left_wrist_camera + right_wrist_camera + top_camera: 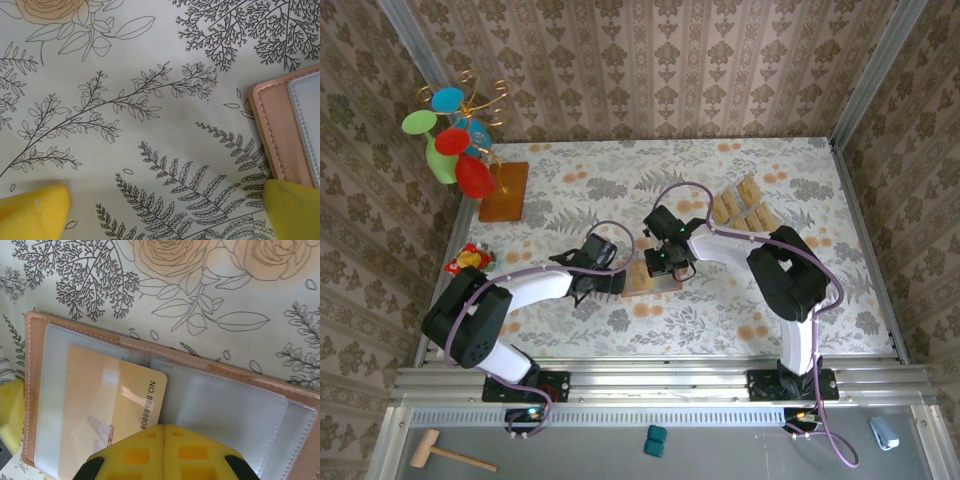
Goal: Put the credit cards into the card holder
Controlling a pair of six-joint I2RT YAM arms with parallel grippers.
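Note:
The card holder [240,371] lies open on the floral cloth, its clear pockets facing up. One tan-gold credit card [115,395] sits partly inside the left pocket, its right end sticking out. My right gripper [164,429] is shut, its yellow tips pressed together over that card's lower right edge, with nothing between them. From above, the right gripper [660,268] hovers on the card holder [638,282]. My left gripper [167,210] is open just left of the holder's corner [272,125], low over the cloth. Several more credit cards [745,207] rest at the back right.
A wooden board [505,190] with a colourful disc stand sits at the back left. A small red and yellow toy [468,260] lies at the left edge. The left gripper's yellow finger [10,410] rests beside the holder's left edge. Walls enclose the table.

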